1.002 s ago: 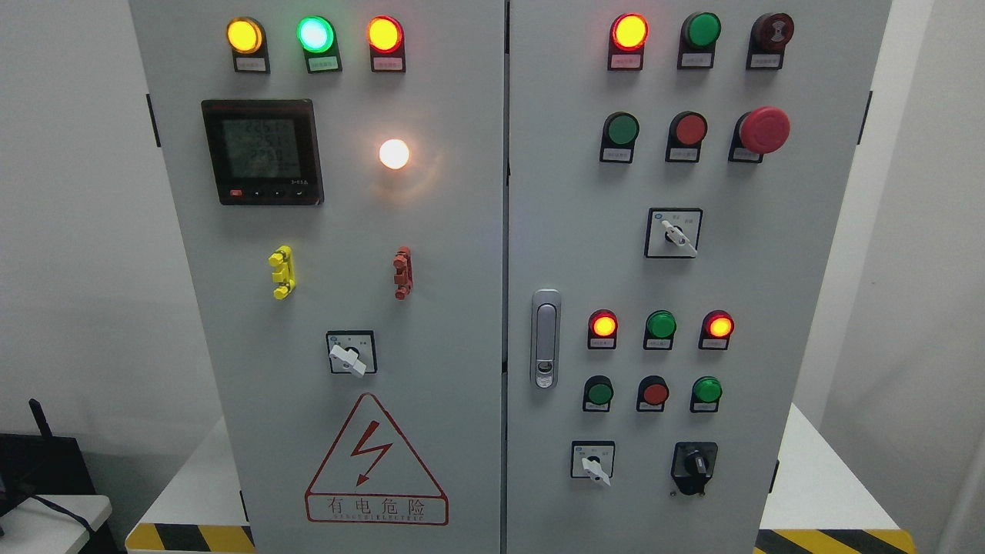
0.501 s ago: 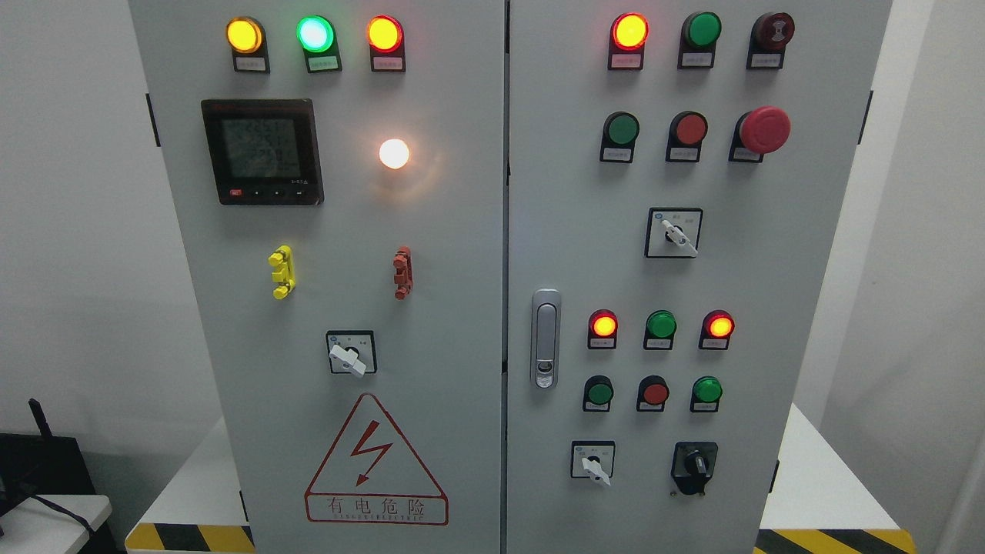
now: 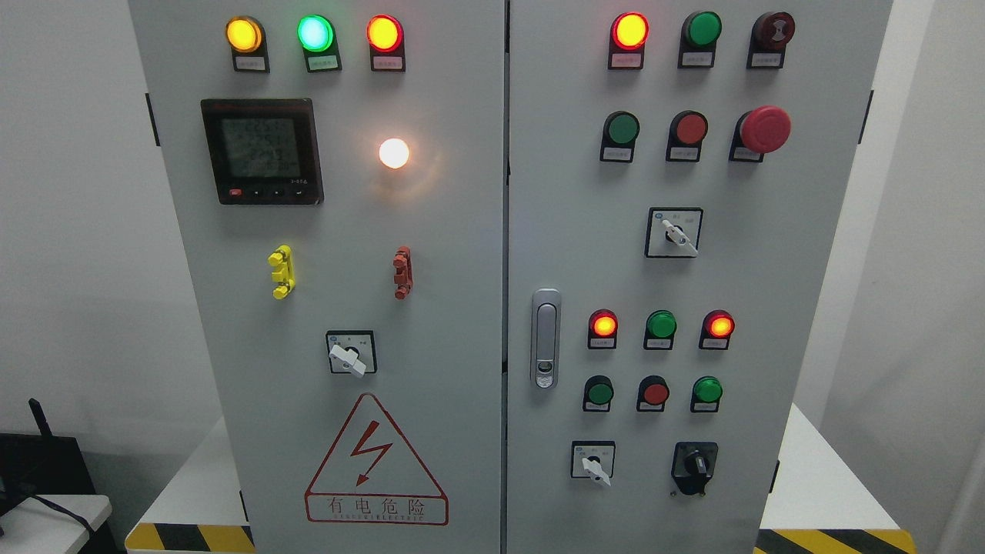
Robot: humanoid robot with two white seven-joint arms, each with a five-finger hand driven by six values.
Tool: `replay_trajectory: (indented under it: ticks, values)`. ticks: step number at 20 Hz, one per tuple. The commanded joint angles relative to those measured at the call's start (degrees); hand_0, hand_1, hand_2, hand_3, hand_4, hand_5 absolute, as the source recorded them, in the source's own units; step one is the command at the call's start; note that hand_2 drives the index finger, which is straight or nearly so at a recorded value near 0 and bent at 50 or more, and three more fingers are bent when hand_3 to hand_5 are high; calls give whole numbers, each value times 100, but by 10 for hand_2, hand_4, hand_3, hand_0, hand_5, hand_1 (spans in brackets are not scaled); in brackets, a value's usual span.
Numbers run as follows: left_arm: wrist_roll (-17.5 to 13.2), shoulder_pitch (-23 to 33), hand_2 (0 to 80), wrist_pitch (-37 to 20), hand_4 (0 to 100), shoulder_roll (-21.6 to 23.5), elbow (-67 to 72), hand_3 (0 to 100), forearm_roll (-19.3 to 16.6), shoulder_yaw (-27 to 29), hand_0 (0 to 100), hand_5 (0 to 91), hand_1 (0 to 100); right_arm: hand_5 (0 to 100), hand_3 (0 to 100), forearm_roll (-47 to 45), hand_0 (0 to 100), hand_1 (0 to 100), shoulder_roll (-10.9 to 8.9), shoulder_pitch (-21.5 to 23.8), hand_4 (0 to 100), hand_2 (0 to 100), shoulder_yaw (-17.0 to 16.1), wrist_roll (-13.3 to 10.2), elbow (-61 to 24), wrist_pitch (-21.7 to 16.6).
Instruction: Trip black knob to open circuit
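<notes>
1. Grey metal cabinet (image 3: 462, 231) with two doors fills the head view, seen straight on.
2. No robot hand or arm shows anywhere, so how the fingers stand cannot be told.
3. Black knob (image 3: 695, 464) sits at the lower right of the right door, its pointer roughly upright, nothing touching it.
4. Just left of it, on the same row, is a white selector (image 3: 593, 464) on a square plate.
5. Above the knob run three small buttons (image 3: 653, 392), green, red, green, and above those three lamps (image 3: 660, 325), the outer two glowing red-orange.
6. Higher on the right door are a second white selector, a red mushroom button (image 3: 763, 128) and more lamps and buttons.
7. Silver latch (image 3: 545, 337) stands upright near the right door's left edge.
8. Left door carries a meter (image 3: 262, 151), a glowing white lamp (image 3: 394, 153), a yellow clip, a red clip and a red warning triangle (image 3: 376, 462).
</notes>
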Motion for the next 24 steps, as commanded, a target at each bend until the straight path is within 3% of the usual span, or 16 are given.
replay_trajectory:
  ticks: [1,4,12,24]
  values:
    - [2,-44,0,3,0,1,0,0,-185,0,120,0,389,941,772,24,192,792,70,-372,856,400,398,-123,-5,232]
    - [2,-44,0,3,0,1,0,0,-185,0,120,0,389,941,770,24,201,791,219,-477,850,398,434,-237,12,381]
    - [2,-44,0,3,0,-7,0,0,-185,0,120,0,389,941,769,112,236,783,316,-688,851,401,539,-237,56,654]
    - [2,-44,0,3,0,1,0,0,-185,0,120,0,389,969,780,533,253,783,509,-961,868,394,618,-237,373,724]
